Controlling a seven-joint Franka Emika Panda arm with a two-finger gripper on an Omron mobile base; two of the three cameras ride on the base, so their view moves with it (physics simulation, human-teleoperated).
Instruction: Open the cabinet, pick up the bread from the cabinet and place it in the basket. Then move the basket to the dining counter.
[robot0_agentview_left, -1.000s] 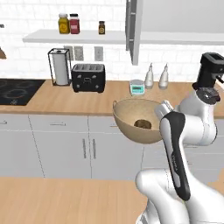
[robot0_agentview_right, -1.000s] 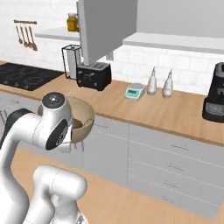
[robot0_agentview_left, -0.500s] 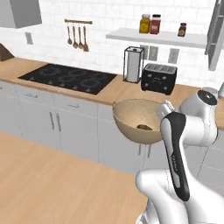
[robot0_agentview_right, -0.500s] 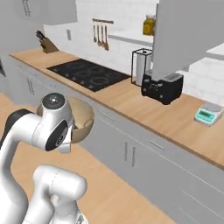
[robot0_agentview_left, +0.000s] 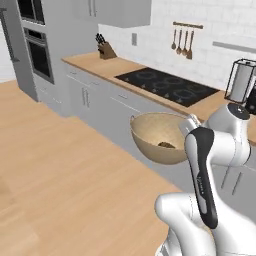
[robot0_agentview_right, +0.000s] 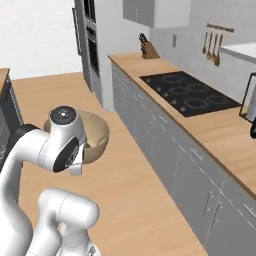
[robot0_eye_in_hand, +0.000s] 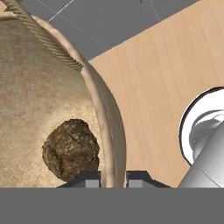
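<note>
My pincer (robot0_eye_in_hand: 113, 176) is closed narrow on the rim of the basket (robot0_eye_in_hand: 39, 109), one tip inside the wall and one outside. Just beyond my inner tip the bread (robot0_eye_in_hand: 71, 148) lies loose on the woven bottom. I judge the basket light but stiff, and gripped at one edge it may tip, so the bread could roll. Farther off, beneath the bowl, lies wooden floor (robot0_eye_in_hand: 162, 74), with grey cupboards (robot0_agentview_left: 100, 97) beyond.

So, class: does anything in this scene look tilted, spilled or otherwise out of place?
Nothing stands out. The basket is carried level in the air above the floor, the gripper clamped on its rim, and the bread sits inside it, unspilled.
</note>
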